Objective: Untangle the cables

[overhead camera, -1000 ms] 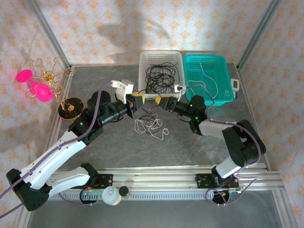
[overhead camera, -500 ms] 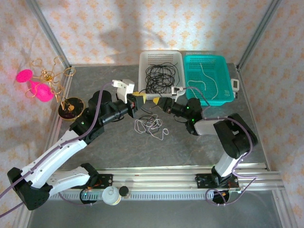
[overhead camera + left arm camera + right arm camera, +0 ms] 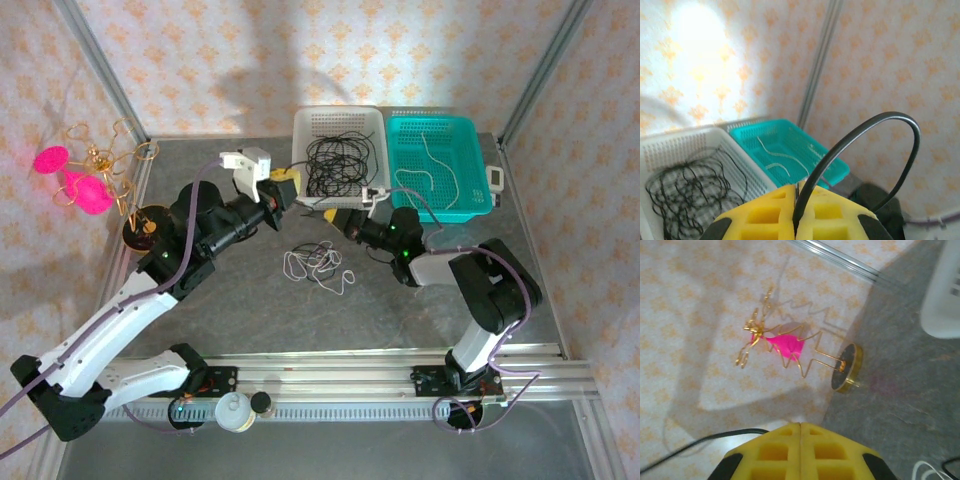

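Grey table [image 3: 250,310]; left fingers [image 3: 765,215] clamp black cable [image 3: 865,127], right fingers [image 3: 830,450] closed

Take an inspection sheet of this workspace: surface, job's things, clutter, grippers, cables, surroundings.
Surface: grey table.
Job's things: black cables heaped in the white basket; white cable in the teal basket; loose white loops on the table between the arms.
Clutter: gold wire stand with pink ornaments, far left.
Grippers: left gripper shut on a black cable; right gripper shut, hold unclear.
Cables: lilac hoses along both arms.
Surroundings: patterned walls, metal frame.
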Action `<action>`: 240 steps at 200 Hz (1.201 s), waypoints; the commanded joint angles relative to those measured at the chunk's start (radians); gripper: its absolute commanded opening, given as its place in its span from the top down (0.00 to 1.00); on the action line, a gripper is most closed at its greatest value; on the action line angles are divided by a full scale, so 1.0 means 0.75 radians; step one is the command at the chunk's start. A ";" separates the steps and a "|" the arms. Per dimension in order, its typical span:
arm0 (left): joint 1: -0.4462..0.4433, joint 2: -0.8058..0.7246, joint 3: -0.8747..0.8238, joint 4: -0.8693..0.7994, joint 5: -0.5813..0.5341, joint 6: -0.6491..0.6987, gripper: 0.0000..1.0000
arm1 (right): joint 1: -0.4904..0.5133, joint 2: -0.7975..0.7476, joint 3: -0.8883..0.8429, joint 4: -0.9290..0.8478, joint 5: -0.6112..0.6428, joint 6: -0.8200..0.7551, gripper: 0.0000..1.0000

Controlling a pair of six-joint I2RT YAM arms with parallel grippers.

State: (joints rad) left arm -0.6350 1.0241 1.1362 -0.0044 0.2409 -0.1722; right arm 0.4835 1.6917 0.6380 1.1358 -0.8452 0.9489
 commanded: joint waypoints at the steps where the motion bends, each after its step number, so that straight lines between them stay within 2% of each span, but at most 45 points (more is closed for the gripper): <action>1: 0.002 0.017 0.053 0.217 -0.105 0.102 1.00 | 0.001 0.007 -0.025 -0.168 0.017 -0.037 1.00; 18: 0.002 0.030 0.050 0.320 -0.135 0.162 1.00 | 0.004 0.000 -0.031 -0.274 0.003 -0.039 1.00; 46: 0.012 0.062 0.043 0.470 -0.145 0.231 1.00 | 0.010 -0.025 -0.065 -0.293 -0.042 -0.049 1.00; 122: 0.069 0.178 0.022 0.824 -0.207 0.142 1.00 | 0.034 -0.098 -0.228 -0.242 -0.011 -0.016 1.00; 169: 0.084 0.156 -0.010 0.840 -0.236 0.124 1.00 | 0.032 -0.092 -0.327 -0.182 0.052 0.048 1.00; 189: 0.086 0.123 -0.048 0.824 -0.235 0.117 1.00 | 0.005 -0.117 -0.367 -0.218 0.102 0.025 0.88; 204: 0.086 0.105 -0.056 0.771 -0.203 0.119 1.00 | -0.015 -0.191 -0.371 -0.333 0.141 -0.086 0.81; 240: 0.086 0.065 -0.042 0.595 -0.138 0.120 1.00 | -0.015 -0.600 -0.291 -0.652 0.224 -0.471 0.65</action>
State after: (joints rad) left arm -0.5751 1.1034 1.1042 0.5137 0.0925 -0.0715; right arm 0.4721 1.4502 0.3683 0.7864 -0.7399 0.8268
